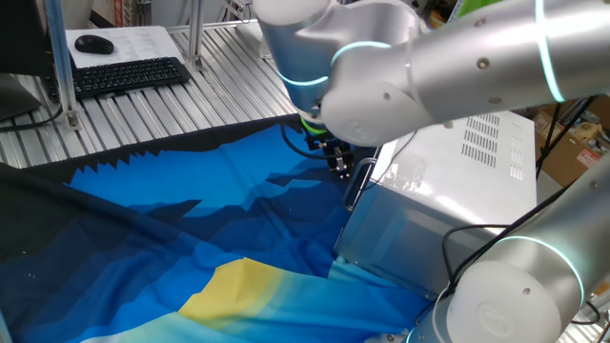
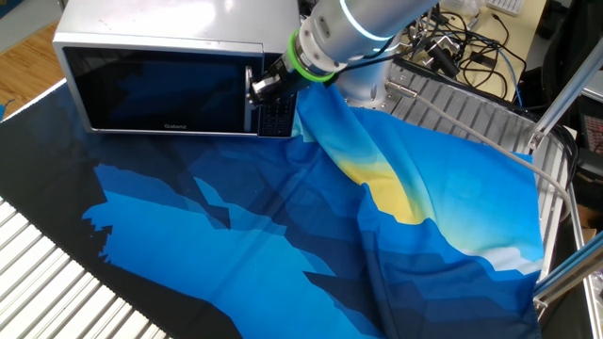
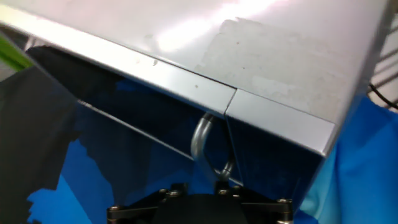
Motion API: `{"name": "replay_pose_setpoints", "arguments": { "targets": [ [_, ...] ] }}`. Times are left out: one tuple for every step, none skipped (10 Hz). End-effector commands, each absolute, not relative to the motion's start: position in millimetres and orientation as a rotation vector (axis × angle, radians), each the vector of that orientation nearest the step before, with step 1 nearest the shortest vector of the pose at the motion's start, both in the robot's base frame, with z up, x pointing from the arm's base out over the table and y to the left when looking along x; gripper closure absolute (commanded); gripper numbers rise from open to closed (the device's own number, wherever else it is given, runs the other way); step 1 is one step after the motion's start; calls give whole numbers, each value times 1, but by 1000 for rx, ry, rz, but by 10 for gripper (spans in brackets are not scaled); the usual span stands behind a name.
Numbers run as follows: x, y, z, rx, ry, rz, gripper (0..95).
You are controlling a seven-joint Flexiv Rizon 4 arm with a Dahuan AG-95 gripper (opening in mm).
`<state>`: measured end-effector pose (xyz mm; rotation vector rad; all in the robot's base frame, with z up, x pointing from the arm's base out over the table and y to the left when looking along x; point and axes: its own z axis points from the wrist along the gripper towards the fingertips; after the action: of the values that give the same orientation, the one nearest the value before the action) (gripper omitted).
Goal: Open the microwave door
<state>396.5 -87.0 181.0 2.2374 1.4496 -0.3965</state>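
Hovering at the upper end of the handle [image 3: 202, 140], the jaws sit right against the microwave door [image 2: 160, 91], which looks shut, flush with the front of the microwave [image 1: 457, 181]. The gripper [image 2: 261, 86] itself is mostly hidden (the hand view shows only its dark body at the bottom edge), so I cannot tell whether the jaws are parted or closing, nor whether the bar lies between them. If they close beside the bar rather than around it, a pull would slip off. A pull that does not follow the door's swing could drag the whole oven across the blue cloth [image 2: 283, 217] on the table, since the cloth may slide.
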Motion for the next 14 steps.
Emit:
{"name": "replay_pose_setpoints", "arguments": {
  "targets": [
    [391, -88, 180, 2189, 1507, -402, 570],
    [388, -90, 179, 2171, 1532, -406, 760],
    [387, -91, 179, 2160, 1540, -408, 760],
    [387, -91, 178, 2152, 1549, -413, 760],
    [385, -93, 177, 2128, 1564, -421, 760],
    [383, -95, 175, 2101, 1577, -425, 760],
    [381, -97, 174, 2085, 1586, -429, 760],
    [380, -98, 173, 2086, 1583, -423, 760],
    [380, -99, 172, 2085, 1582, -422, 570],
    [380, -99, 172, 2075, 1588, -429, 570],
    [380, -99, 171, 2065, 1592, -436, 570],
    [380, -100, 171, 2054, 1597, -443, 570],
    [380, -100, 171, 2052, 1597, -440, 570],
    [380, -102, 170, 2032, 1607, -452, 570]
  ]
}}
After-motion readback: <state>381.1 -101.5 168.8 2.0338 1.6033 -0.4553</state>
